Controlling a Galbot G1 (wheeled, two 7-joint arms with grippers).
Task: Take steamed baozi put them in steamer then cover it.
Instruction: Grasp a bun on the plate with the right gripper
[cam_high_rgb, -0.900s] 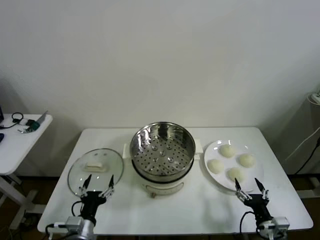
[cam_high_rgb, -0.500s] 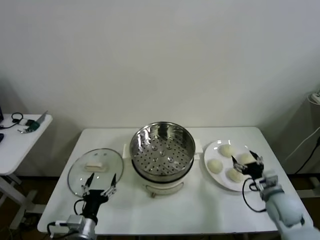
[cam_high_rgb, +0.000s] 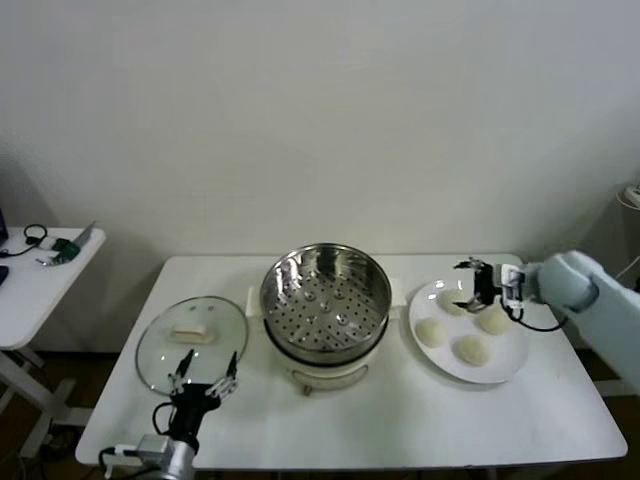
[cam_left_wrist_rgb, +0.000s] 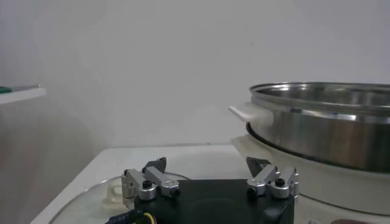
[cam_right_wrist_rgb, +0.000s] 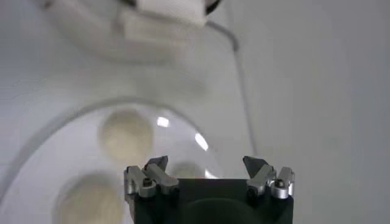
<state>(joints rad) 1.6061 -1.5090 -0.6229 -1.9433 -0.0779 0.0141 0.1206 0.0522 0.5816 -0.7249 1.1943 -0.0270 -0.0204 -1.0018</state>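
Several cream-white baozi (cam_high_rgb: 471, 349) lie on a white plate (cam_high_rgb: 503, 366) at the right of the table. My right gripper (cam_high_rgb: 465, 285) hovers open over the plate's far side, above the farthest baozi (cam_high_rgb: 447, 303), holding nothing. The right wrist view has that gripper (cam_right_wrist_rgb: 205, 163) over the plate with baozi (cam_right_wrist_rgb: 126, 133) below it. The steel steamer (cam_high_rgb: 325, 298) stands uncovered in the middle, its perforated tray bare. My left gripper (cam_high_rgb: 203, 378) waits open near the front edge, next to the glass lid (cam_high_rgb: 192, 338). The left wrist view shows the same gripper (cam_left_wrist_rgb: 206, 164) beside the steamer (cam_left_wrist_rgb: 323, 122).
The glass lid lies flat on the table left of the steamer, its pale handle (cam_high_rgb: 188, 334) up. A small white side table (cam_high_rgb: 40, 280) with cables stands off to the left. A white wall rises behind the table.
My right arm has risen from the table's front edge and swung over the plate to its far side. The left gripper has barely moved.
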